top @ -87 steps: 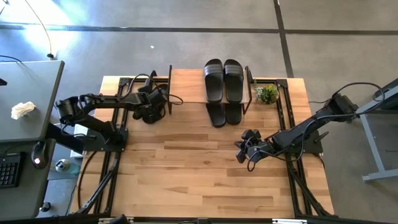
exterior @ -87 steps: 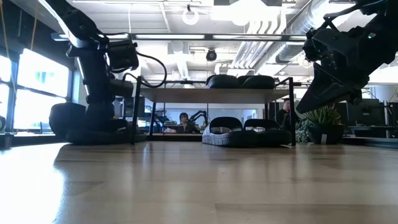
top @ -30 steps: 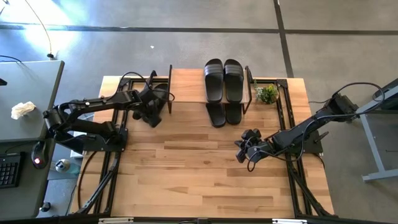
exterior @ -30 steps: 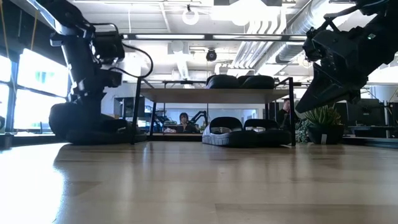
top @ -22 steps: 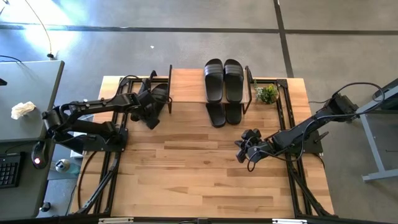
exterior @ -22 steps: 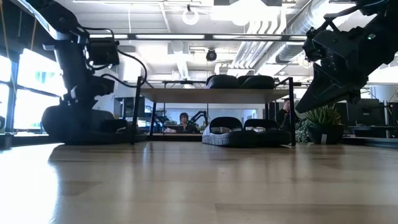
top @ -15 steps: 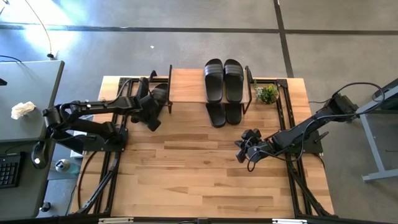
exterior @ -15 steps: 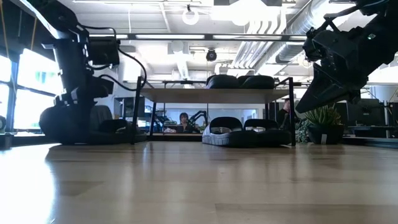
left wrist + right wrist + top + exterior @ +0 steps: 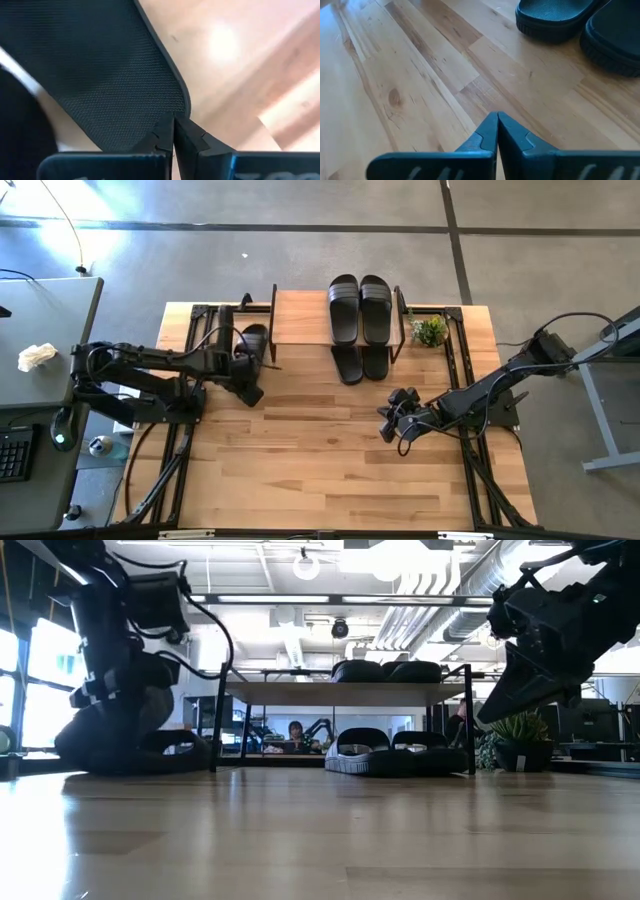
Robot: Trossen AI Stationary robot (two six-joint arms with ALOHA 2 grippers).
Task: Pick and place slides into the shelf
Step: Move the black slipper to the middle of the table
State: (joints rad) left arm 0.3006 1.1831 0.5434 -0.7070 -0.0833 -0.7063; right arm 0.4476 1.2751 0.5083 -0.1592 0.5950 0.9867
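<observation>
Black rubber under the left gripper [image 9: 252, 392]: its fingers are pinched together on the edge of a loose slide [image 9: 251, 340] lying left of the shelf [image 9: 300, 315]. Closed like that, it is moving the slide along. The right gripper [image 9: 392, 425], also pinched shut, waits mid-table near the shelved slides [image 9: 359, 308].

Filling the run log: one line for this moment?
left gripper shut on slide's edge | right gripper shut, hovering | four slides in shelf

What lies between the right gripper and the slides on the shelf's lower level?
Only bare tabletop separates the right gripper from those slides, shown in the high view.
</observation>
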